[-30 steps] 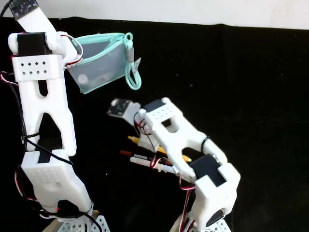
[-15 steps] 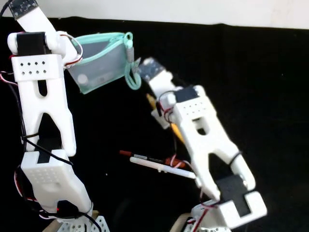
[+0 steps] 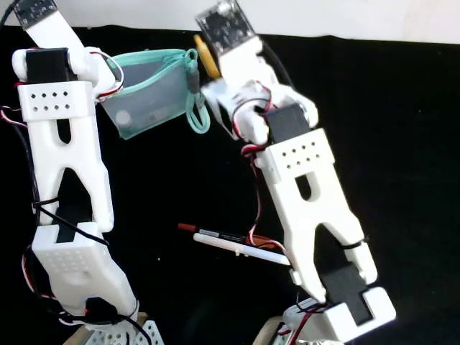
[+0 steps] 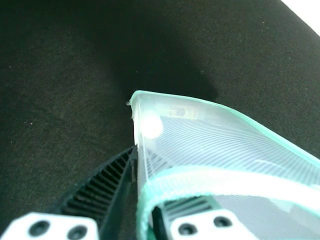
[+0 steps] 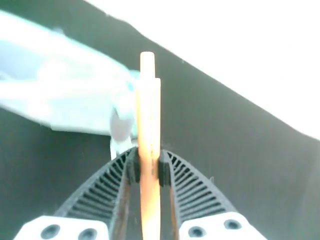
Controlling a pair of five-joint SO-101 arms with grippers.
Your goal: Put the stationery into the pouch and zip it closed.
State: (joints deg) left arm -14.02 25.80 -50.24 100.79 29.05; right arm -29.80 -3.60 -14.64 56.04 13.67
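A clear pouch (image 3: 149, 92) with mint-green trim hangs above the black table at the back left, its zip edge and loop (image 3: 195, 108) facing right. My left gripper (image 4: 142, 220) is shut on the pouch (image 4: 210, 150) at its left end. My right gripper (image 5: 148, 167) is shut on a yellow-orange pen (image 5: 149, 150) and holds it high at the back, just right of the pouch's mouth. In the high view the pen (image 3: 205, 56) shows beside the right gripper (image 3: 208, 65). A small white item (image 3: 123, 117) lies inside the pouch.
Two more pens lie on the black table (image 3: 388, 144) near the front: a dark one with a red cap (image 3: 215, 233) and a white one (image 3: 241, 249). The right arm's links stand over their right ends. The table's far edge meets a white wall.
The right arm has lifted the yellow-orange pen off the table and carried it back and up to the pouch's opening. The left arm and the pouch have stayed still.
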